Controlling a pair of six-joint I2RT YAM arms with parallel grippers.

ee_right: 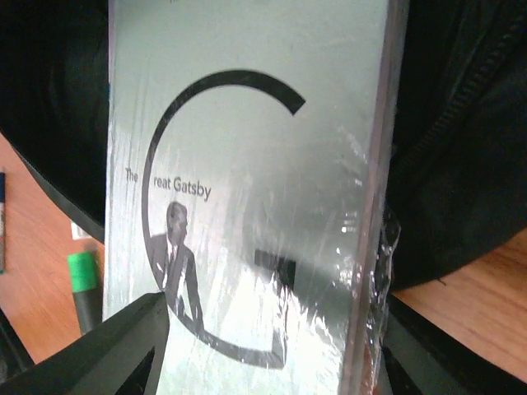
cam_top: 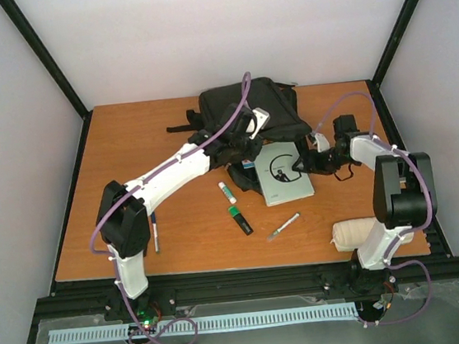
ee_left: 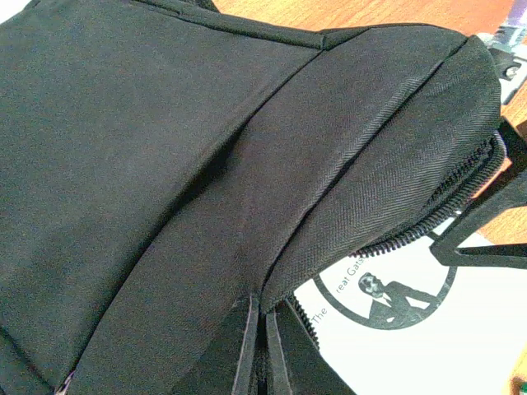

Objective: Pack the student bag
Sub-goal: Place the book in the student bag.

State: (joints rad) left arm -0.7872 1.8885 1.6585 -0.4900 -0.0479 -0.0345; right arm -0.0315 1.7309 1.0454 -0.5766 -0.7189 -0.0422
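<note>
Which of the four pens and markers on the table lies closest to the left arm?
The thin dark pen right beside the left arm; the other three, white or green, lie further right, near the book.

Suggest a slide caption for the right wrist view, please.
Right gripper at a Great Gatsby book before the black student bag.

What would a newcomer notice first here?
First, the large black fabric backpack at the far middle of the table, its flap pinched by the left fingers. Then the pale plastic-wrapped book titled The Great Gatsby, in front of it, close to the right fingers.
</note>
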